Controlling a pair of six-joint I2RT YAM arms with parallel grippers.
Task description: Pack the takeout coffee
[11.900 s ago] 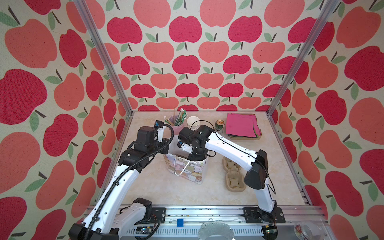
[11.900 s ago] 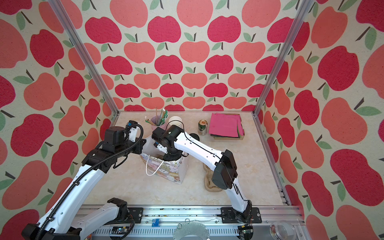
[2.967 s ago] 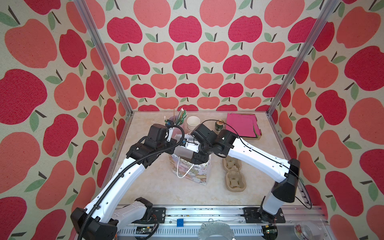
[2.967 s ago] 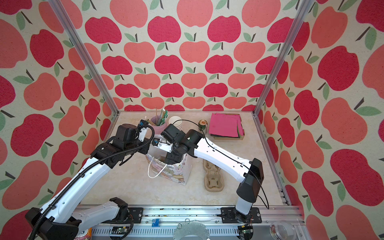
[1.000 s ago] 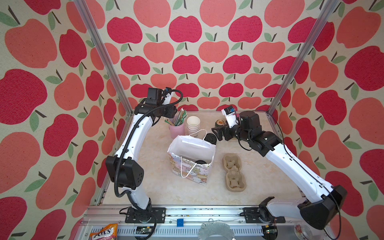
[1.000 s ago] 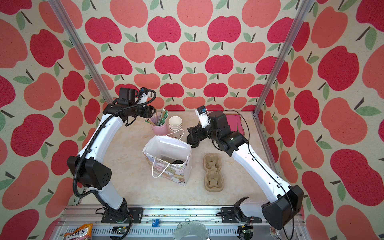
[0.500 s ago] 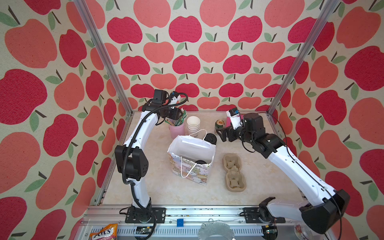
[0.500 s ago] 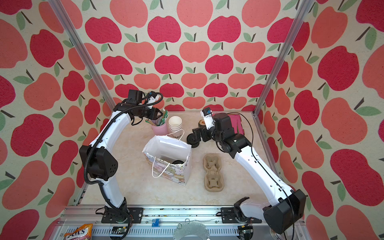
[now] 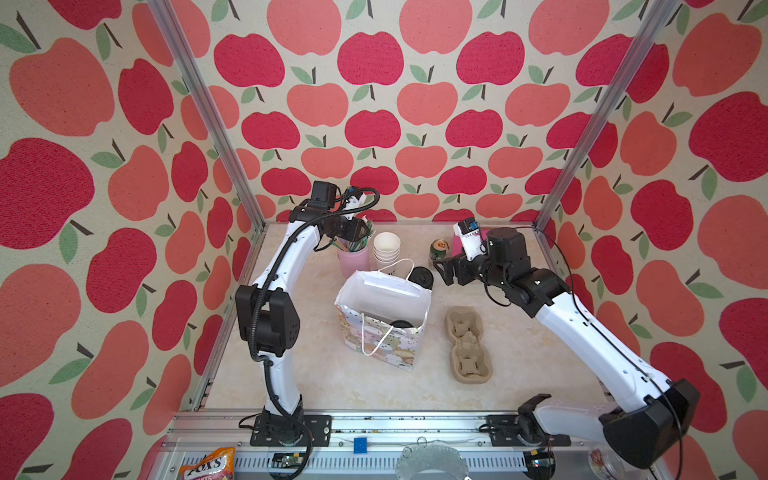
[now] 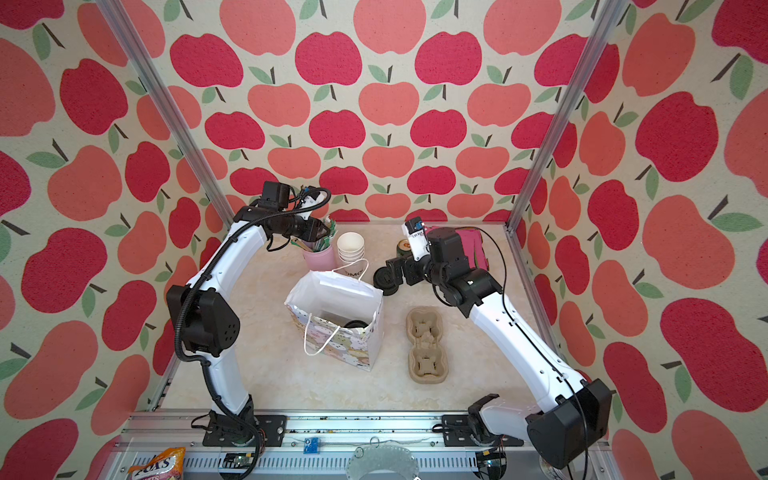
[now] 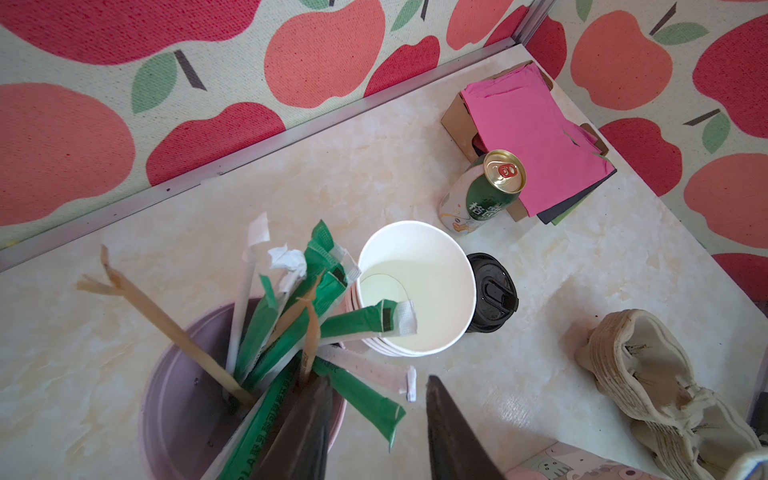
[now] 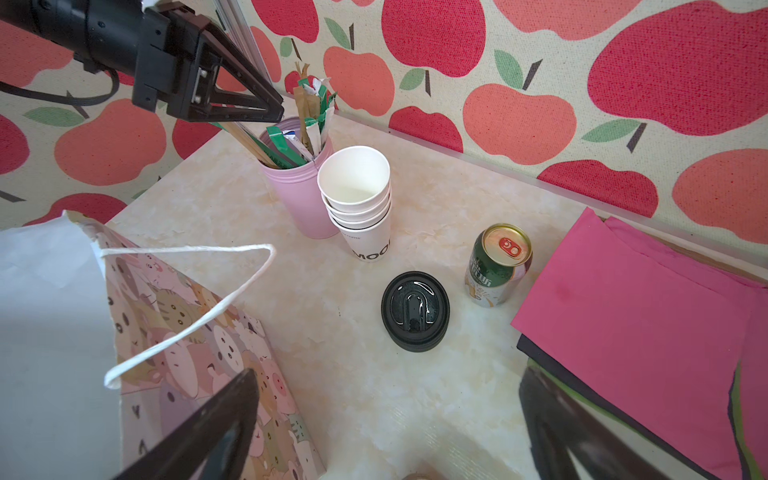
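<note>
Left gripper (image 9: 362, 229) has come down over pink straw holder (image 9: 353, 262), jaws part-open. Right gripper (image 12: 388, 376) gapes, empty, near takeout coffee (image 12: 415, 309) standing on cream marbled tabletop (image 9: 332, 386) behind gift bag (image 9: 386, 353); apple-print walls (image 9: 374, 62) around.

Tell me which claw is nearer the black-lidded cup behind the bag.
Right. The right claw hovers open just beside the coffee cup; the left claw is over the pink straw holder, beyond the cup stack.
</note>
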